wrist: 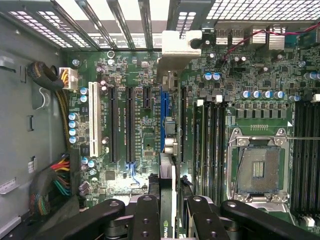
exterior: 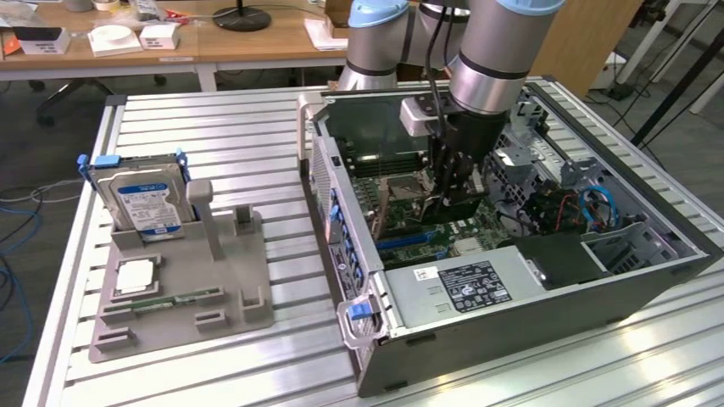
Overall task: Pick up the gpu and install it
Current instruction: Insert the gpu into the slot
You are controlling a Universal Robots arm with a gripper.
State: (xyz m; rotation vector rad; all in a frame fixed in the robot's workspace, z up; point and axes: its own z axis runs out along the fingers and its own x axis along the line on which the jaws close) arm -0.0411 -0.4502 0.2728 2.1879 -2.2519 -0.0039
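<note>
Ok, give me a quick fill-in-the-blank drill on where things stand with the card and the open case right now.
1. The gripper holds the thin flat dark gpu card edge-on inside the open grey ____.
2. In the wrist view, the card hangs over the motherboard's ____ expansion slot.
3. The silver blue-labelled hard drive stands upright on the grey ____ beside the case.
4. The square processor socket on the motherboard is ____.

Missing words: computer case; blue; holder; empty

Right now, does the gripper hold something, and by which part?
Yes. The gripper holds the gpu edge-on by its upper edge, jaws on both flat faces, over the blue slot.
</note>
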